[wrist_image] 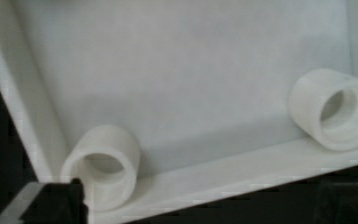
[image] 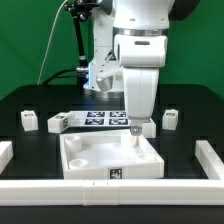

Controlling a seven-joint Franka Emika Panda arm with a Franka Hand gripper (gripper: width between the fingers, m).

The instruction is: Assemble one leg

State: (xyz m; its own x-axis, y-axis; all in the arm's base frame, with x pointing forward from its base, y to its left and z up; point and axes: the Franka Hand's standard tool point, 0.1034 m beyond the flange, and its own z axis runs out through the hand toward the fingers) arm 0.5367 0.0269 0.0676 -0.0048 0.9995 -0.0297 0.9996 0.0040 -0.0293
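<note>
The large white tray (image: 72, 160) with a raised rim lies in the middle of the table. My gripper (image: 138, 124) hangs over its far corner on the exterior view's right. In the wrist view the gripper (wrist_image: 194, 206) looks open: two dark fingers stand at the frame's edges and nothing sits between the jaws. That view shows the tray's floor (wrist_image: 194, 80) with two round sockets (wrist_image: 101, 160) (wrist_image: 345, 110). Small white legs stand on the table: two at the exterior view's left (image: 29, 120) (image: 57, 124) and two at the right (image: 170, 119). A small tagged one (image: 139, 130) shows just behind and to the right of the gripper.
The marker board (image: 95, 118) lies behind the tray. White rails border the work area in front (image: 110, 190) and at both sides (image: 5, 152) (image: 212, 156). The arm's base and cables stand at the back before a green curtain.
</note>
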